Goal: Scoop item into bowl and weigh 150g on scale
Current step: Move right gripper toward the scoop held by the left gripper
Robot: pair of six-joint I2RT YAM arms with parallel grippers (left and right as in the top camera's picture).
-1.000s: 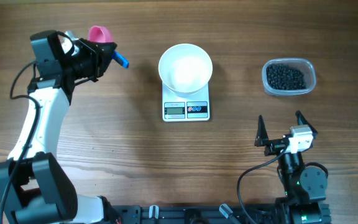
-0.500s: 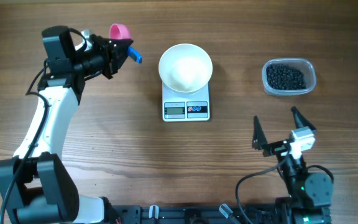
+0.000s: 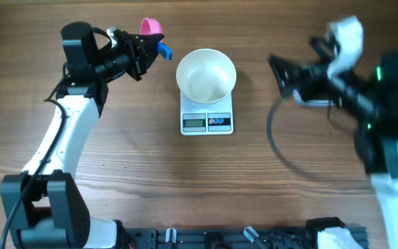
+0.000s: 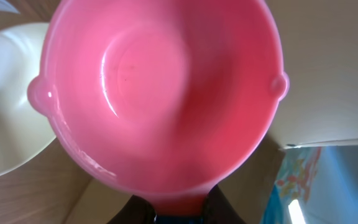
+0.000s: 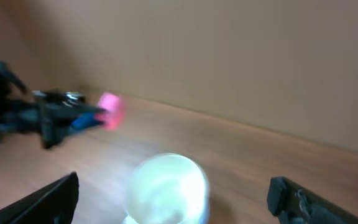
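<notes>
Brought the pink scoop (image 3: 150, 28) across from the far left of the bench (image 3: 116, 138) to just beside the bowl (image 3: 206, 75), with the left tool (image 3: 141, 55) clamped on its blue handle (image 3: 163, 50). Showed the scoop bare inside on the left wrist view. Swung the right tool (image 3: 285, 77), wide open and holding nothing, from the near edge up over the right side, blurred with speed. Hid the tub and beans from overhead by doing so; could not place them now. Left the bowl sitting on the scale (image 3: 206, 122), empty. Meant, most likely, no scooping done yet, with the beans to be reached first.
</notes>
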